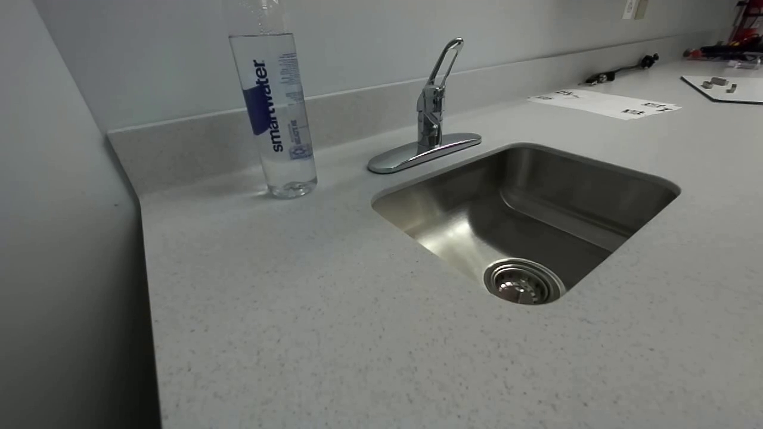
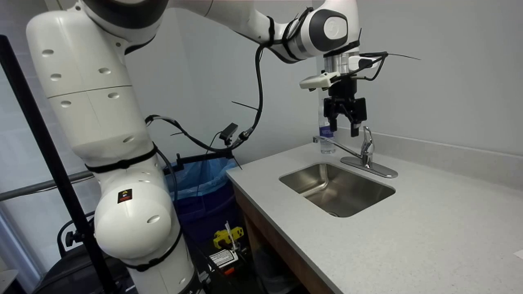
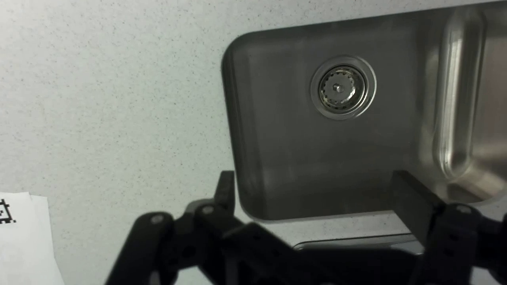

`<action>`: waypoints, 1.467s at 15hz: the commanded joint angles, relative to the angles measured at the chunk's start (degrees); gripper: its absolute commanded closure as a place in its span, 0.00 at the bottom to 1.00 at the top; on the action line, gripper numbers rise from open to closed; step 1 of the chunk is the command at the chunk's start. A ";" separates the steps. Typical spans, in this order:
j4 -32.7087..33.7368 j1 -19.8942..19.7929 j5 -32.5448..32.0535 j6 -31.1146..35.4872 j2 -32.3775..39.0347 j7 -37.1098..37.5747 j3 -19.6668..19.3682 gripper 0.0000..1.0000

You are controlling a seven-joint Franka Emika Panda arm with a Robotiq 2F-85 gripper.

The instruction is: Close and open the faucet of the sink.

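The chrome faucet [image 1: 430,116] stands on its oval base plate behind the sink, with its lever handle raised; it also shows in an exterior view [image 2: 367,149], where its spout points to the left. The stainless-steel sink [image 1: 536,229] is set in the counter and also shows in an exterior view [image 2: 335,192] and the wrist view [image 3: 285,138]. My gripper [image 2: 344,128] is open and empty, pointing down, above the counter near the faucet. In the wrist view, its fingers [image 3: 314,174] are wide apart; only part of the faucet's base plate [image 3: 346,243] shows, and the rest is hidden.
A clear water bottle [image 1: 277,113] stands by the faucet, near the wall; it also shows behind the gripper [image 2: 327,139]. White sheets [image 1: 602,103] lie farther along the counter. A low backsplash [image 1: 357,122] runs behind the faucet. A bin [image 2: 208,208] stands beside the counter.
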 commanded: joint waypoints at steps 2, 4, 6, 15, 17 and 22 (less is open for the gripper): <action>2.26 1.76 1.43 3.88 3.34 1.92 0.62 0.00; 2.95 2.34 1.58 6.52 4.71 3.06 1.03 0.00; 3.80 2.97 1.39 9.31 6.20 4.66 1.29 0.00; 11.27 5.19 -0.77 15.83 14.03 12.00 0.83 0.00; 13.45 5.56 -1.11 15.94 15.71 13.57 0.54 0.00; 18.39 6.75 -2.72 16.78 19.42 17.89 -0.52 0.00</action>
